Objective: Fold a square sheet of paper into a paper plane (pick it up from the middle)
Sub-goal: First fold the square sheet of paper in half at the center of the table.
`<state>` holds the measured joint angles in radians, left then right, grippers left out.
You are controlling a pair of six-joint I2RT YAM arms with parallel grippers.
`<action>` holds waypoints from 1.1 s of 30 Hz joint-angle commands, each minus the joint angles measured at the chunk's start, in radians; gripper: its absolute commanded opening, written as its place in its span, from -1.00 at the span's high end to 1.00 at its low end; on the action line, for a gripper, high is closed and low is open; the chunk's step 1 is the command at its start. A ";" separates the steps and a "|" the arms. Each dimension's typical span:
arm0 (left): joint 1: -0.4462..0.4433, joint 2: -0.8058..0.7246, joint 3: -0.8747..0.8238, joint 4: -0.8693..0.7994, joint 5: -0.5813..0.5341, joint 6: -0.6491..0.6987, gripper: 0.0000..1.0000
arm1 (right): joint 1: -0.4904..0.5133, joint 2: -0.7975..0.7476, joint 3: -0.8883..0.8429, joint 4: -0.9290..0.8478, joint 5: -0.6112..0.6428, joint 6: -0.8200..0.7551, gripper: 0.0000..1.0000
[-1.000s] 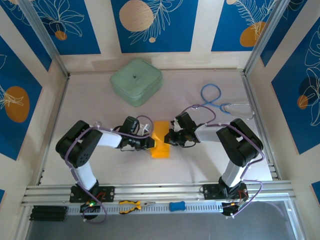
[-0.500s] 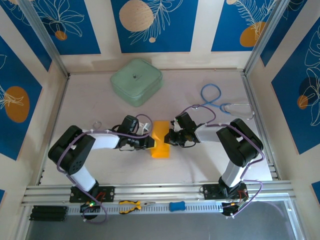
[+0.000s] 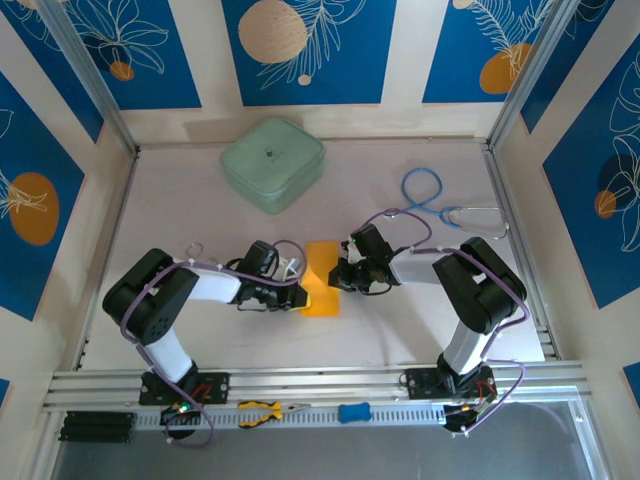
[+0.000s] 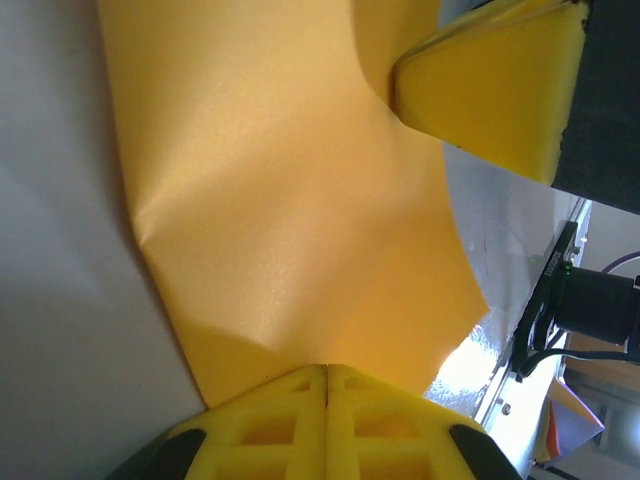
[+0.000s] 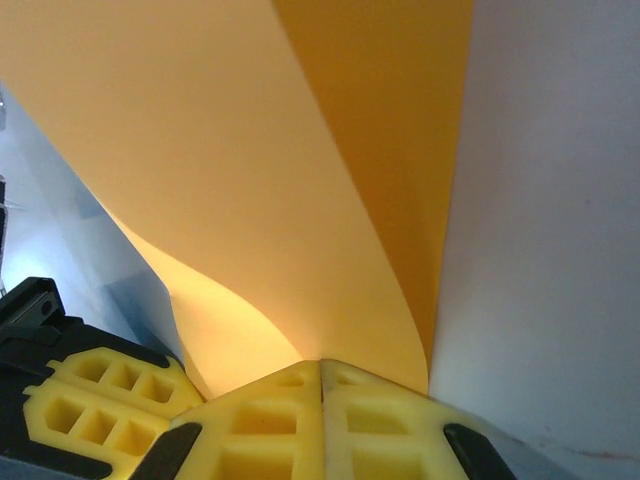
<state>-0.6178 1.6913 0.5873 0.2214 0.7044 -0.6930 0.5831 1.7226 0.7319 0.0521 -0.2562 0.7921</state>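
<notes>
The paper (image 3: pixel 321 281) is clamped tight between left end effector (image 3: pixel 302 294) and right end effector (image 3: pixel 338 276), long axis lying near-to-far.

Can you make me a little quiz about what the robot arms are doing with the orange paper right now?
1. True or false: the left gripper and the right gripper are both shut on the sheet of paper.
2. What lies at the far side of the table, behind the paper? A) a mint-green case B) a red cup C) a banana
3. Which tool with yellow handles lies on the rail in front of the arms?
Key: 1 true; 2 A; 3 the pliers.
</notes>
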 commanded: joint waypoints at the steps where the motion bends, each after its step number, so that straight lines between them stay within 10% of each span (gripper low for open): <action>1: -0.012 0.007 -0.067 -0.096 -0.057 0.029 0.95 | -0.004 0.058 -0.040 -0.176 0.120 -0.030 1.00; 33: -0.091 -0.081 -0.094 -0.140 -0.113 -0.012 0.89 | -0.026 0.076 -0.027 -0.182 0.095 -0.071 1.00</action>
<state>-0.6781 1.6173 0.5457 0.1970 0.6086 -0.7238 0.5682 1.7321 0.7444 0.0330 -0.2768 0.7521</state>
